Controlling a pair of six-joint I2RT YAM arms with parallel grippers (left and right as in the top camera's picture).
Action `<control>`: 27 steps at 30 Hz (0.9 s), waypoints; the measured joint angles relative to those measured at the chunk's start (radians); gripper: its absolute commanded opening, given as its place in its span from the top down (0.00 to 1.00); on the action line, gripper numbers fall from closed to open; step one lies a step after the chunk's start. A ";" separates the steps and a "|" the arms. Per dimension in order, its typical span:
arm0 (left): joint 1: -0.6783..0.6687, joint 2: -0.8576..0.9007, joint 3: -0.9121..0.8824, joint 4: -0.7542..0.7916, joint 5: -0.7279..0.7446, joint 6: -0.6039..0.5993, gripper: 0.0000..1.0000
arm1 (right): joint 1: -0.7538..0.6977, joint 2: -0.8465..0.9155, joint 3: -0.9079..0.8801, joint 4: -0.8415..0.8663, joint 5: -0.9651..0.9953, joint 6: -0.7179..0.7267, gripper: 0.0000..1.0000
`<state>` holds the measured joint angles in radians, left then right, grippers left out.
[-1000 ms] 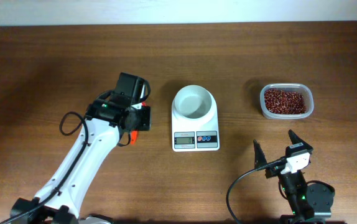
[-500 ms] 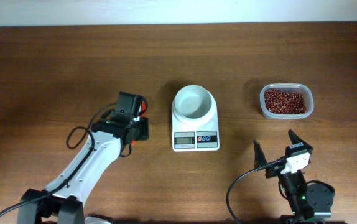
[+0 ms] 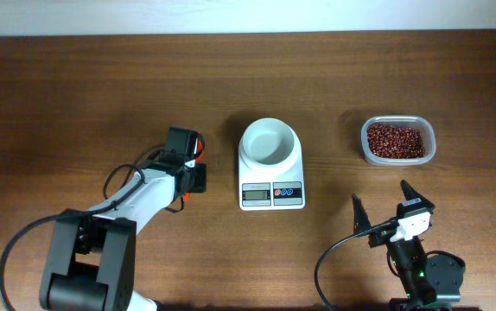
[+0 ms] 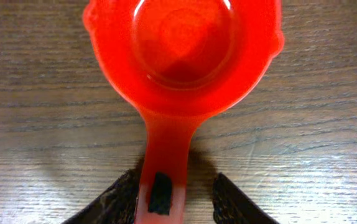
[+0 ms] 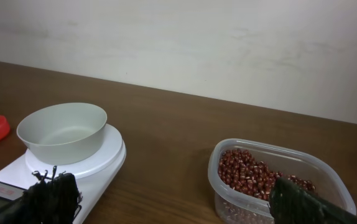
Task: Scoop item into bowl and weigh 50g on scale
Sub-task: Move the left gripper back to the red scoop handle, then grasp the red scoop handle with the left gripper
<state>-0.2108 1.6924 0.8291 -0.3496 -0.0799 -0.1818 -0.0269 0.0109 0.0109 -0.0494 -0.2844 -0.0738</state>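
Left of centre on the wooden worktop (image 3: 75, 78), the left gripper (image 4: 177, 179) is low over the orange-red scoop (image 4: 181, 56). From overhead the arm hides almost all of the scoop; only slivers of red show. The left wrist view gives it plainly: the scoop lies flat on the wood, cup away from the camera and empty, with its handle running back between the fingers. The jaws are apart and straddle the handle. There is a gap on one side; whether the other finger touches the handle cannot be told.

Mid-worktop is the scale (image 3: 271, 195), display facing the near edge. The bowl (image 3: 270, 123) sits on its platform, empty. The right wrist view catches the display at its lower left corner, but the reading is too blurred to make out. The same view shows the scoop's red edge just left of the scale.

Toward the right edge, level with the bowl and well apart from it, the beans (image 3: 395, 140) fill a clear plastic tub (image 3: 430, 130). None are in the bowl.

By the near edge, on the right, the right gripper (image 3: 381, 203) hangs above the wood. Its jaws are spread wide and hold nothing.
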 measured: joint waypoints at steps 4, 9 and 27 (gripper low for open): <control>0.001 0.002 0.002 0.008 0.031 0.013 0.79 | 0.000 0.000 0.000 0.000 0.000 0.000 0.01; 0.001 0.002 0.002 0.011 0.040 0.017 0.81 | 0.000 0.000 0.000 0.000 0.000 0.000 0.01; 0.001 -0.134 -0.055 -0.111 0.092 -0.107 0.81 | 0.000 0.000 0.000 0.000 0.000 -0.001 0.01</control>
<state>-0.2100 1.5585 0.7738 -0.4603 0.0124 -0.2890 -0.0269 0.0109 0.0109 -0.0494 -0.2844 -0.0750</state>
